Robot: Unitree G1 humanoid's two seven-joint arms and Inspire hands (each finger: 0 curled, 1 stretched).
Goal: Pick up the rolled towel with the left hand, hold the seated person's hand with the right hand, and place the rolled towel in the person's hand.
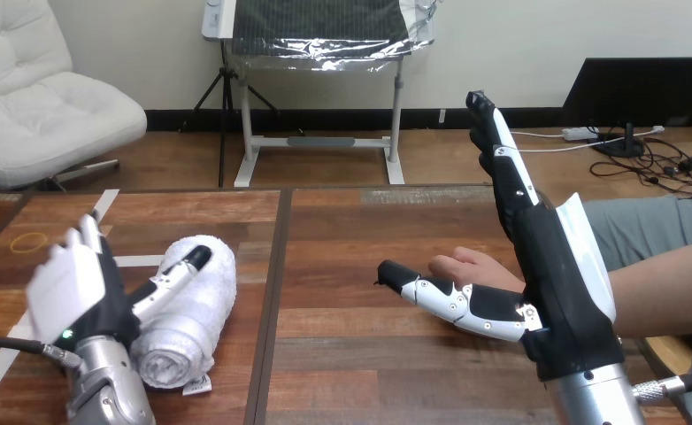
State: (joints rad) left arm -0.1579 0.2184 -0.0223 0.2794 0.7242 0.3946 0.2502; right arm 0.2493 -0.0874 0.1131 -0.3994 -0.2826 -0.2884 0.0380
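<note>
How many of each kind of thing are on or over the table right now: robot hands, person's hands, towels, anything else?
Robot hands: 2 (left hand, right hand)
Person's hand: 1
Rolled towel: 1
Yellow band: 1
Total: 5

White rolled towel [194, 329], lying at left
</note>
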